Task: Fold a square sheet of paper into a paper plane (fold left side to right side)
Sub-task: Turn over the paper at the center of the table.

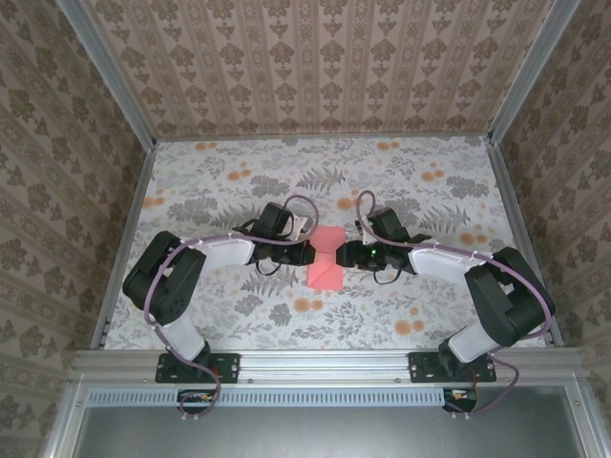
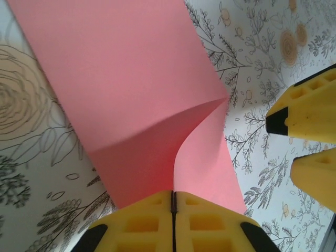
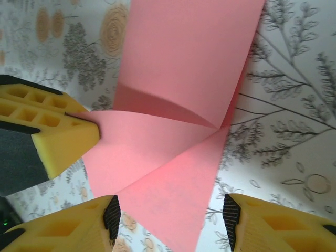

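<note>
Sheet (image 1: 326, 260) lies mid-table on the flowered cloth (image 1: 239, 181), right btw the two grippers, which face each other across it. L gripper (image 2: 173, 197) is clamped flat, no gap, and one edge of the sheet curls up into the seam. It looks pinched there, tho only a sliver sits in the bite. That flap is raised off the cloth and bowed; the rest lies flat. R gripper (image 3: 170, 203) has its jaws well apart, straddling a corner of the sheet w/o gripping anything; can't tell if a pad brushes the paper.

So I'd say we're mid-fold: sheet already folded in half, with a corner flap of the top layer folded over to the left. Nothing plane-shaped yet.

Next, imo: L needs to settle the pinched flap at the left edge, low and slow so the thin paper doesn't slip or buckle, and square up the edges. R should then come down to pin it and press the crease.
</note>
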{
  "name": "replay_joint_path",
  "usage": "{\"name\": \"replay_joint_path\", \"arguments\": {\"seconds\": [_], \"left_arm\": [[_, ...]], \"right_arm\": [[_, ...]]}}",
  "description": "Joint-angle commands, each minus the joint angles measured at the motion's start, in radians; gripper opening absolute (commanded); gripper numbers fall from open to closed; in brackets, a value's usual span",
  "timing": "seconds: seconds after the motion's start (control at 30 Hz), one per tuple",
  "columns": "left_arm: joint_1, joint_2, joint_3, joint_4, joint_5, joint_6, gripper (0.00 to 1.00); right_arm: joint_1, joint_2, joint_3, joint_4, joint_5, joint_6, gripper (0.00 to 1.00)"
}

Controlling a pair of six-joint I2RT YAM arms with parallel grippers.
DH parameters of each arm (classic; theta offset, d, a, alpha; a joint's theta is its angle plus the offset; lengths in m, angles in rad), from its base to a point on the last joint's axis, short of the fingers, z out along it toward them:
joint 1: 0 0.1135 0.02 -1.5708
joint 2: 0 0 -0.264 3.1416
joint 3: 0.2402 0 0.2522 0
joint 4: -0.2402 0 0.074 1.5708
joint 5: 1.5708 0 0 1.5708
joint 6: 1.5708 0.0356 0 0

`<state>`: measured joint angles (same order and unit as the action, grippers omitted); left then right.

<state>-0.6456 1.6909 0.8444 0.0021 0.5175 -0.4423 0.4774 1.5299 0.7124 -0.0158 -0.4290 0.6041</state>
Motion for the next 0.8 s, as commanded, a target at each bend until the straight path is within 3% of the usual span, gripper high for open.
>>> {"name": "replay_joint_path", "arguments": {"seconds": [0.0, 0.27, 0.4, 0.57, 0.7, 0.77], "left_arm": [[0.011, -0.053, -0.029, 0.008, -0.025, 0.003, 0.07], [0.014, -0.061, -0.04, 0.021, -0.025, -0.004, 0.08], [0.015, -0.06, -0.041, 0.022, -0.027, -0.004, 0.09], [0.021, -0.07, -0.048, 0.03, -0.024, -0.013, 0.14], [0.05, -0.122, -0.074, 0.063, -0.001, -0.043, 0.32], [0.072, -0.163, -0.092, 0.08, 0.011, -0.062, 0.38]], "right_arm": [[0.0, 0.026, -0.012, 0.101, -0.09, 0.063, 0.57], [0.028, 0.128, 0.024, 0.213, -0.148, 0.135, 0.56], [0.036, 0.187, 0.04, 0.284, -0.173, 0.184, 0.51], [0.047, 0.231, 0.064, 0.34, -0.196, 0.215, 0.32], [0.039, 0.218, 0.066, 0.35, -0.171, 0.204, 0.08], [0.026, 0.2, 0.072, 0.346, -0.175, 0.184, 0.03]]}}
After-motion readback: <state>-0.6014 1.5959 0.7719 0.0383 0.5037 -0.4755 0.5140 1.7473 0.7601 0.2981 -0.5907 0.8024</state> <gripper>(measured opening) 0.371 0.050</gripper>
